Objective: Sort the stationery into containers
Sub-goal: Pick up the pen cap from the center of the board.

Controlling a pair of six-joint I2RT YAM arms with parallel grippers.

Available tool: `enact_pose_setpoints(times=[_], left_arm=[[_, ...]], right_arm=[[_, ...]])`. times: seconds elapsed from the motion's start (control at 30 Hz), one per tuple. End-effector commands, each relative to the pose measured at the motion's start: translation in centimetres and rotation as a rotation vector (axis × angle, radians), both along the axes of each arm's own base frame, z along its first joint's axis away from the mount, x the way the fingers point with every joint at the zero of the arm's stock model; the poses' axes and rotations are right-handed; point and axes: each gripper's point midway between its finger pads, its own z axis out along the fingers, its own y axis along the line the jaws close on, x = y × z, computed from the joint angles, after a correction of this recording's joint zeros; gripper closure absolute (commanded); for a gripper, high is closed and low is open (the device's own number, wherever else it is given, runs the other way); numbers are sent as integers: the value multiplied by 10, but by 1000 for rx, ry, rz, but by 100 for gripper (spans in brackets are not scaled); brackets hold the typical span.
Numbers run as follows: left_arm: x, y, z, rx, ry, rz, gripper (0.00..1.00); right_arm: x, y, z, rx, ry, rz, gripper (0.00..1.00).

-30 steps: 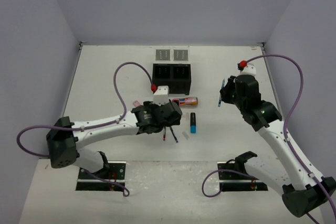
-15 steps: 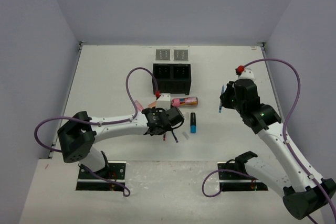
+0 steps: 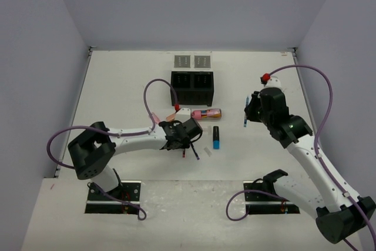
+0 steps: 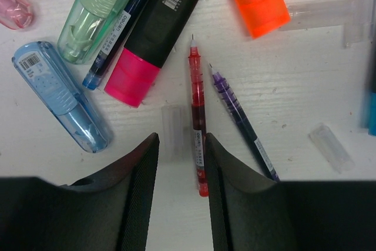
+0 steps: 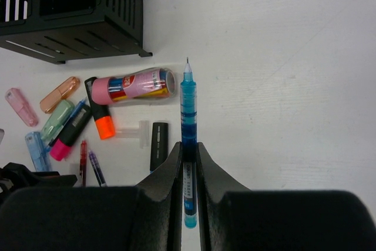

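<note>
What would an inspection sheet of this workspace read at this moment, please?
Surface: white table, carrying only the job's things.
Job's things: black box with two grey trays behind it; loose stationery in front of the box, unsorted.
Clutter: nothing seen.
Claws: left claw low over the table, jaws apart around a red pen and a clear cap; right claw shut on a blue pen, right of the pile.
Cables: purple cables loop over each arm; none seen snagged.
Surroundings: plain grey walls; nothing else seen.
</note>
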Motion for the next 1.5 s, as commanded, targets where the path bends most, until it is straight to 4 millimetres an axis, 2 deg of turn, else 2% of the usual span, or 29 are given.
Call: enact_pose_setpoints(times=[0.0, 0.23, 0.3, 0.77, 0.83, 1.0, 1.1, 1.23, 1.3, 1.33, 1.4, 1.47], left_arm=[[4, 3, -9, 16, -6, -1, 61], [3, 7, -13, 26, -6, -4, 63], [3, 8, -16, 30, -2, -6, 68], [0, 13, -37, 49, 44, -2, 68], [0, 15, -38, 53, 52, 1, 79], [-1, 21, -38, 59, 60, 13, 90], [0, 22, -32, 53, 50, 19, 99], [4, 16, -10, 7, 16, 19, 100], [9, 11, 9, -33, -21, 20, 100], [13, 10, 25, -61, -53, 25, 100], [21, 6, 49, -102, -108, 41, 100], [37, 6, 82, -150, -210, 94, 100]], right_arm=[[3, 4, 2, 3, -17, 24, 100], [4, 6, 0, 1, -11, 35, 100], [4, 7, -1, 3, -5, 40, 100], [5, 7, 3, -4, -10, 45, 100], [4, 7, 4, -3, -12, 47, 100], [3, 9, 7, 9, -22, 55, 100], [2, 15, 8, 31, -24, 82, 100], [-7, 33, 12, 102, -60, 192, 100], [-17, 55, 11, 182, -78, 316, 100], [-26, 64, 16, 228, -109, 374, 100], [-37, 85, 12, 327, -149, 482, 100], [-67, 114, 16, 504, -179, 652, 100]])
